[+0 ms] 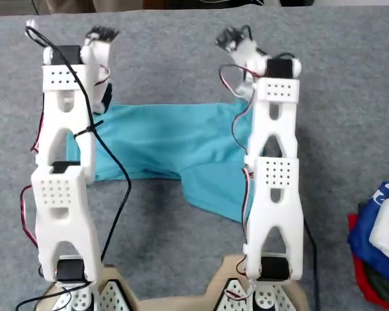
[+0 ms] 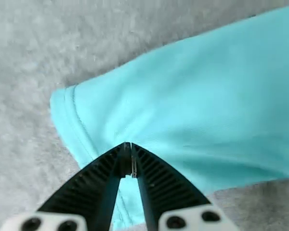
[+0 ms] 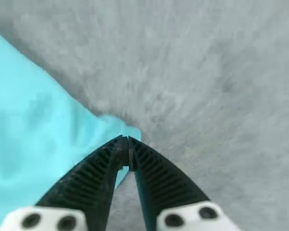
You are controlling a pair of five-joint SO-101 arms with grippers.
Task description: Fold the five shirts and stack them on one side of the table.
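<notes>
Teal shirt (image 1: 175,146), seemingly the last, half-folded — my left gripper (image 2: 129,161) and right gripper (image 3: 129,154) clamped shut on its far edge — stack (image 1: 376,249) well apart.

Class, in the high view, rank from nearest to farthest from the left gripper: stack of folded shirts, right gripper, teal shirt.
1. teal shirt, under the left gripper, at its left end.
2. right gripper, across the shirt at its right end.
3. stack of folded shirts, at the right edge of the table.
</notes>
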